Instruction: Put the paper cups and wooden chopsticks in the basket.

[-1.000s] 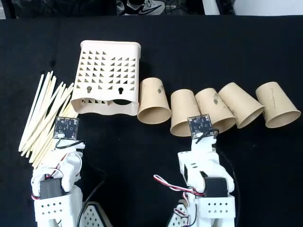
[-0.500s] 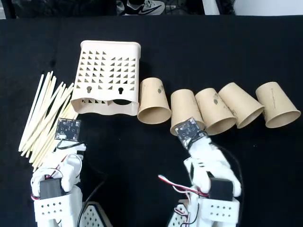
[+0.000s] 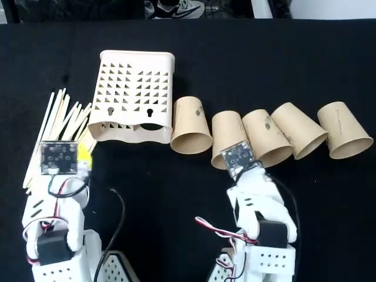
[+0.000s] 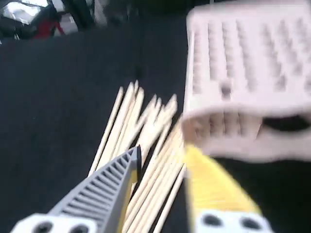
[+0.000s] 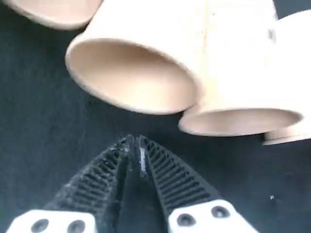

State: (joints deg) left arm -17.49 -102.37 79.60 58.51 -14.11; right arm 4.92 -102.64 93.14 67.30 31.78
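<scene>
From overhead, the whole layout sits on the black table (image 3: 247, 59). The basket (image 3: 134, 97) lies on its side in the upper left of the frame, its open mouth facing the bottom edge. The wooden chopsticks (image 3: 57, 120) are fanned in a loose pile just left of it. Five paper cups lie on their sides in a row across the middle, from the first cup (image 3: 191, 125), touching the basket's right side, through the second cup (image 3: 228, 136) to the last cup (image 3: 343, 130) at the far right.

The left arm (image 3: 53, 229) rises from the lower left corner, and its wrist board (image 3: 59, 157) covers the near ends of the chopsticks and the jaws beneath it. The left wrist view looks along those jaws. The left gripper (image 4: 163, 155) is partly open with nothing held, and chopsticks (image 4: 146, 145) run between its grey and yellow fingers, with the basket (image 4: 243, 73) beyond, blurred.

The right arm (image 3: 258, 217) stands at lower centre, its wrist board (image 3: 238, 158) overlapping the second cup's rim from above. The right wrist view shows the right gripper (image 5: 133, 141) closed tight on nothing, tips just short of that cup's open mouth (image 5: 131, 77), not touching it. A neighbouring cup (image 5: 243, 104) presses against its side.

Shoes (image 3: 176, 8) sit past the table's far edge.
</scene>
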